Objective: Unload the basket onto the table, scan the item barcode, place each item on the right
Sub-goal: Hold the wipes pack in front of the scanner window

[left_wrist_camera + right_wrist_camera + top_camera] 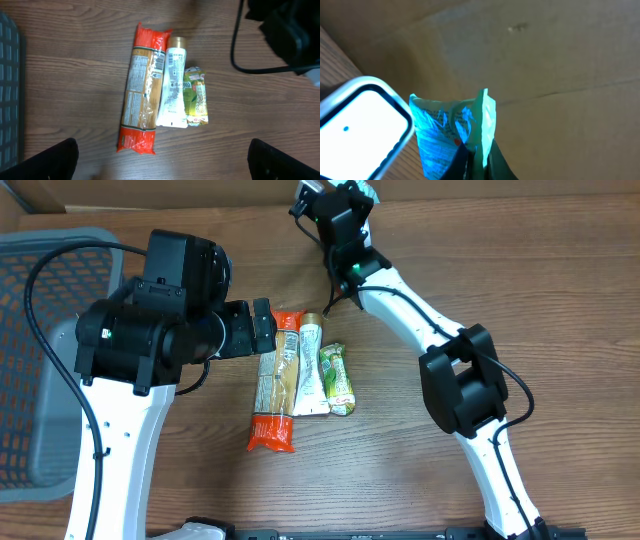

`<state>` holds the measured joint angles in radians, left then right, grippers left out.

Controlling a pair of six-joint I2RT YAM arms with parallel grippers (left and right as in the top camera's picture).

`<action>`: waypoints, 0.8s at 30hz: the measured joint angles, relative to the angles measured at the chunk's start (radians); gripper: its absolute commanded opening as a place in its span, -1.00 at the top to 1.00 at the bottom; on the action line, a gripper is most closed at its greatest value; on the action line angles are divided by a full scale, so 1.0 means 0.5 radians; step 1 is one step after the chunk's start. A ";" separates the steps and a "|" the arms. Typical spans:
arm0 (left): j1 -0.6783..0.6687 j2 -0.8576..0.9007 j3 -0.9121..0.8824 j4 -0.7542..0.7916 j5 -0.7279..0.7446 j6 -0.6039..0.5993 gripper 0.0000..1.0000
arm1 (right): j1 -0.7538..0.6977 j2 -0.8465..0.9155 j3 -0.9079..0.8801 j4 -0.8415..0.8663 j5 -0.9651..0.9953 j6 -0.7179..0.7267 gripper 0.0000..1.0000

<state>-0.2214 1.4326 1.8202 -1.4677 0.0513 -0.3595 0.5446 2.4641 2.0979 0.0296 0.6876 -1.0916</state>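
From overhead, you had the left gripper point(264, 327) over the table point(400, 470), just beside the top end of a pasta packet point(277, 385). That packet lay side by side with a white tube point(310, 375) and a green pouch point(338, 380), all three outside the grey mesh basket point(20, 380) at the left edge. The right gripper point(350, 198) reached the far edge, where its grip was hard to read.

Your left wrist view alone showed that arm's fingertips point(55, 160) spread wide, holding nothing.

Your right wrist view best showed the item: a teal packet point(445, 130), pinched between fingers point(465, 165) pressed together. It sat beside a white dark-rimmed panel point(360, 125), with cardboard point(545, 60) behind.
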 measured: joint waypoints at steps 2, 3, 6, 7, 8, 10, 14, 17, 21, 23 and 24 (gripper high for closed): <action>0.000 0.000 0.000 -0.001 0.000 0.000 -0.99 | 0.019 0.034 0.000 0.028 0.034 -0.002 0.93; 0.000 0.000 0.000 -0.001 0.000 0.000 -0.99 | 0.027 0.054 0.000 0.031 0.046 -0.002 0.93; 0.000 0.000 0.000 -0.001 -0.001 0.001 -0.99 | 0.049 0.114 -0.001 0.078 0.092 -0.003 0.93; 0.000 0.000 0.000 0.000 -0.001 0.001 -0.99 | 0.055 0.141 -0.001 0.105 0.122 -0.004 0.92; 0.000 0.000 0.000 0.000 0.000 0.000 -1.00 | 0.059 0.153 -0.001 0.128 0.140 -0.005 0.92; 0.000 0.000 0.000 -0.001 0.000 0.000 -0.99 | 0.064 0.157 -0.001 0.144 0.172 -0.008 0.92; 0.000 0.000 0.000 0.001 0.000 0.000 -0.99 | 0.063 0.157 -0.001 0.153 0.211 -0.017 0.93; 0.000 0.000 0.000 -0.001 0.000 0.001 -0.99 | 0.064 0.161 -0.001 0.167 0.244 -0.021 0.92; 0.000 0.000 0.000 -0.001 0.000 0.000 -0.99 | 0.070 0.163 -0.002 0.237 0.271 -0.071 0.93; 0.000 0.000 0.000 -0.001 0.000 0.000 -0.99 | 0.078 0.163 -0.005 0.328 0.285 -0.119 0.93; 0.000 0.000 0.000 -0.001 0.000 0.000 -0.99 | 0.084 0.163 -0.005 0.362 0.289 -0.140 0.93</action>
<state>-0.2214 1.4326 1.8202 -1.4681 0.0513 -0.3595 0.5865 2.5458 2.0956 0.2108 0.8322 -1.1618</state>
